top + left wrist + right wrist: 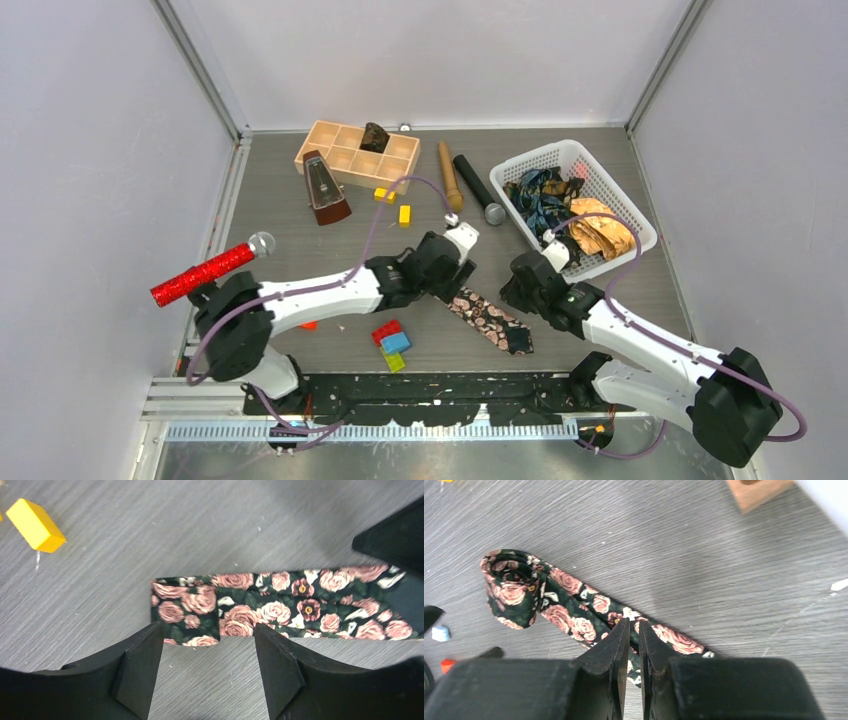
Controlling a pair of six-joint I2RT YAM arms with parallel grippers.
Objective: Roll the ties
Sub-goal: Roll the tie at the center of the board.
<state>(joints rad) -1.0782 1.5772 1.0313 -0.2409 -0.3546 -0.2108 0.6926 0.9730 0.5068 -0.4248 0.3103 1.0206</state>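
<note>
Holding my left claw (pixel 207 630) wide open at the rolled end of the rose-patterned tie (pixel 280 605), I hover over its flat length with my right claw (pixel 634 625).

Left gripper (pixel 207 630): my jaws stand wide apart, tips just short of the tie's (pixel 280 605) folded end, nothing between them. Right gripper (pixel 634 625): jaws nearly together with a slim gap, tips over the tie's mid-length, contact unclear. Both arms reach inward toward the tie.

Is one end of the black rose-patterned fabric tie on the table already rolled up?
Yes, the black rose-patterned fabric tie ends in a coiled roll in the right wrist view.
</note>
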